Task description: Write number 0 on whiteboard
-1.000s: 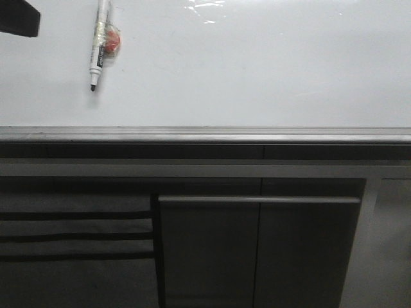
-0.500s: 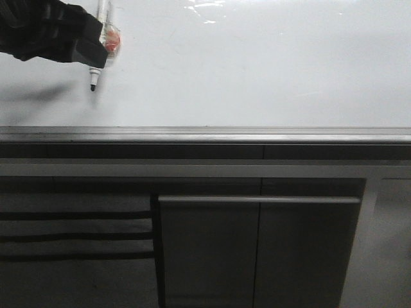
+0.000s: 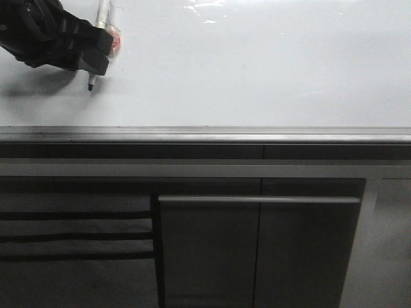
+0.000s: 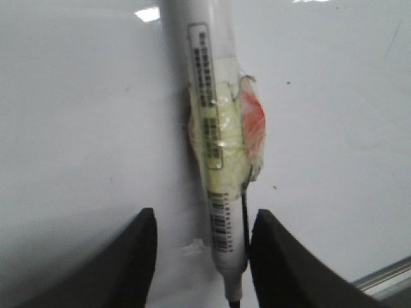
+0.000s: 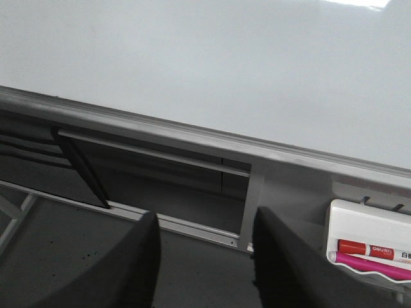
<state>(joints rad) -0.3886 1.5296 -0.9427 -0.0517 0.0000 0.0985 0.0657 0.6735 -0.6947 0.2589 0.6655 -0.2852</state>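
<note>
Whiteboard point(image 3: 257, 70) filling the upper half of the front view, glossy and blank, grey metal rim along its lower edge, dark grey cabinet panels point(image 3: 257, 250) below. No number 0 visible on the board. Marker pen point(image 3: 101, 13) lying against the board at upper left, white barrel, dark tip point(image 3: 90, 86) pointing toward the rim, yellowish tape and a red patch point(image 4: 252, 115) wrapped round its middle. Left pincer point(image 4: 200, 253) with fingers spread, one on each side of the pen's lower barrel in the left wrist view, a gap visible only on the pen's left side, so open and not gripping; in the front view, its black body covering part of the pen. Right pincer point(image 5: 204, 256) likewise open, nothing between its fingers, held off the board over the cabinet. White tray point(image 5: 372, 247) holding a red and a pink marker seen beside the rim in the right wrist view.
</note>
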